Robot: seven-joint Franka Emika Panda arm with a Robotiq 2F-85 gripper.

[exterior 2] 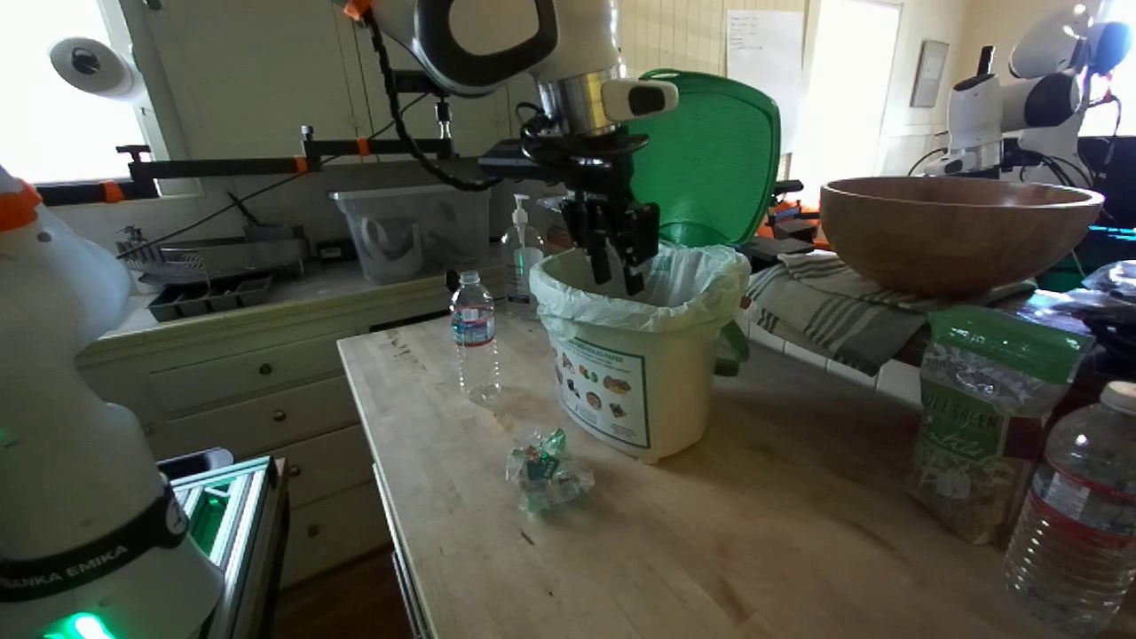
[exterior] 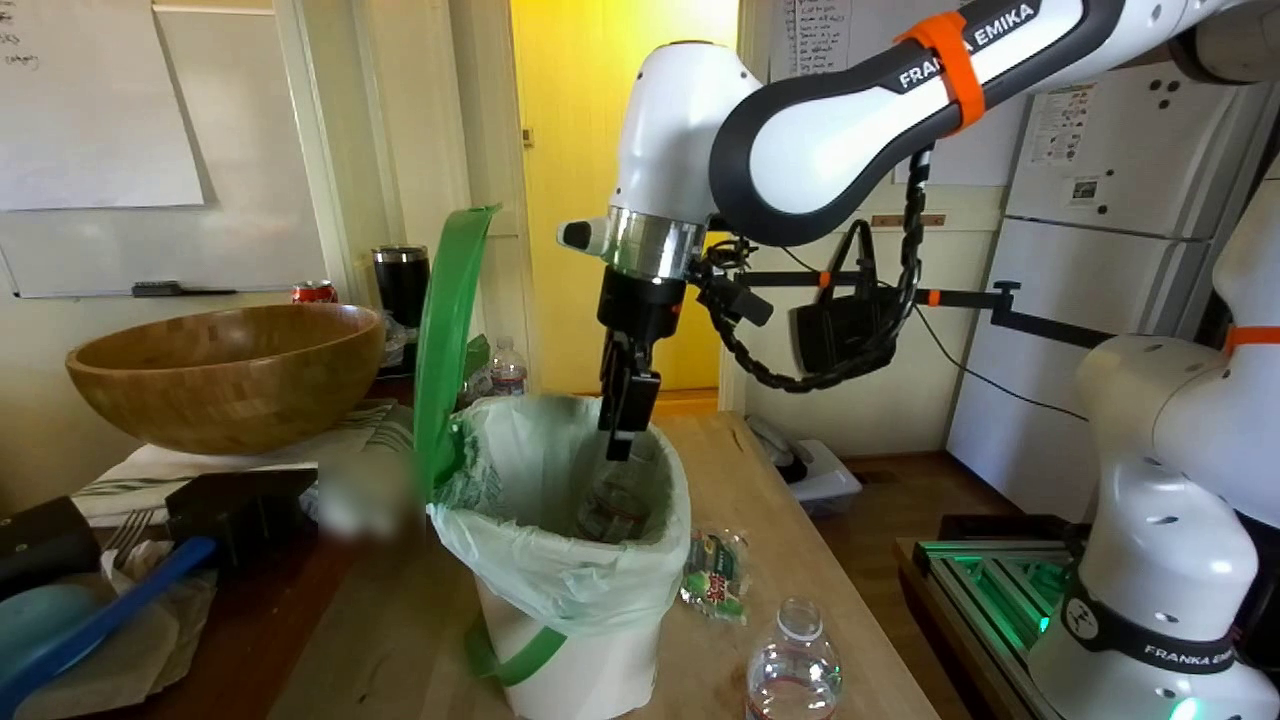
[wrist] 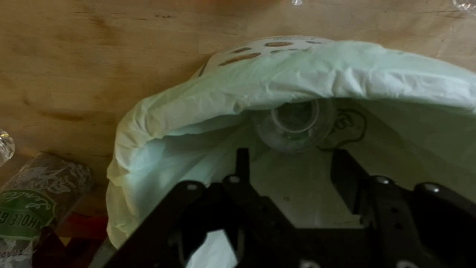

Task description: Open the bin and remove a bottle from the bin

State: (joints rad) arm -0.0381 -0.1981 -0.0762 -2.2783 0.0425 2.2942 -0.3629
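The white bin [exterior: 590, 670] stands on the table with its translucent liner folded over the rim; it also shows in an exterior view [exterior 2: 683, 399]. Its green lid [exterior: 450, 340] is swung up and open, as is also seen in an exterior view [exterior 2: 710, 160]. The clear bottle [exterior: 612, 505] stands inside the bin against the liner. In the wrist view the bottle's round top [wrist: 293, 137] shows partly under the rim. My gripper [exterior: 622, 445] points down at the bin's mouth, above the bottle, open and empty. Its fingers [wrist: 290, 160] are apart in the wrist view. The bin wall hides the bottle in an exterior view [exterior 2: 619, 280].
A clear bottle [exterior 2: 477, 342] and a crumpled wrapper [exterior 2: 546, 475] are on the table beside the bin. A snack bag [exterior 2: 985, 435] and a larger bottle [exterior 2: 1083, 524] stand on another side. A wooden bowl [exterior: 230, 380] sits on a cloth behind the lid.
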